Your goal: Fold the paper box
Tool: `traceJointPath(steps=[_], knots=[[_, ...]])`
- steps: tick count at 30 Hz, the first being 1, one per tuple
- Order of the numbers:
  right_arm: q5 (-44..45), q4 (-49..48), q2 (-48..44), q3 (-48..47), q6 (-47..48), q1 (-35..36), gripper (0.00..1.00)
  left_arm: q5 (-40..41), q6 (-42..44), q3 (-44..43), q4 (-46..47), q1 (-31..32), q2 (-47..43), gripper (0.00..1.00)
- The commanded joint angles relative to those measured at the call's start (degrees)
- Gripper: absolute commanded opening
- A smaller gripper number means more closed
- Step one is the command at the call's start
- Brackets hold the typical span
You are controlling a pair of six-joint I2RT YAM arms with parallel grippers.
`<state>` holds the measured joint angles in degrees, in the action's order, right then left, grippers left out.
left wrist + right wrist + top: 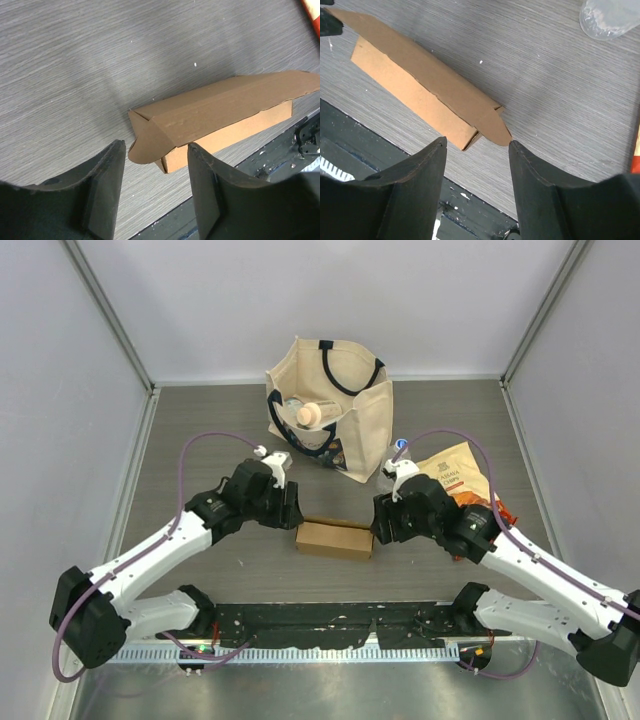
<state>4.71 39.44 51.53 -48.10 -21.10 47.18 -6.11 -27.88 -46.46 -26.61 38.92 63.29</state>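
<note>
The brown paper box [334,538] lies on the table between the two arms, folded into a long low shape. In the left wrist view the paper box [215,117] has a rounded end flap sticking out toward my left gripper [156,147], which is open and empty just short of that end. In the right wrist view the paper box [420,95] has a pointed end flap reaching to my right gripper [477,142], open and empty, its right fingertip [515,146] at the flap's tip. In the top view the left gripper [292,515] and right gripper [380,523] flank the box ends.
A cream tote bag [330,405] holding items stands behind the box. An orange-and-cream snack pouch [462,480] lies at the right behind the right arm. A clear plastic item [610,17] shows in the right wrist view. A black rail [340,620] runs along the near edge.
</note>
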Motion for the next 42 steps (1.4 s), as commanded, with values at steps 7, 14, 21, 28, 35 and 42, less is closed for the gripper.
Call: traceJointPath(steps=[7,14,21,28,35,42], knots=[[3.9,-0.9,3.2,-0.2,-3.4,0.0,0.52,-3.1,3.9,-5.0,-4.0,0.8,3.8,0.50],[4.0,-0.3,4.5,-0.1,-3.0,0.0,0.46,-4.7,3.9,-5.7,-4.3,1.1,5.0,0.42],[5.3,-2.5,6.7,0.5,-3.6,0.0,0.39,-5.4,3.7,-6.5,-5.2,1.5,5.8,0.34],[4.1,-3.2,6.6,1.0,-3.6,0.0,0.28,-6.6,2.5,-7.6,-5.6,2.0,6.4,0.24],[2.8,-3.7,6.4,1.0,-6.3,0.1,0.10,-7.4,0.5,-7.9,-5.9,2.4,6.9,0.13],[2.9,-2.5,6.8,0.6,-15.0,0.1,0.01,-8.3,-4.0,-6.4,-4.9,2.7,7.9,0.09]])
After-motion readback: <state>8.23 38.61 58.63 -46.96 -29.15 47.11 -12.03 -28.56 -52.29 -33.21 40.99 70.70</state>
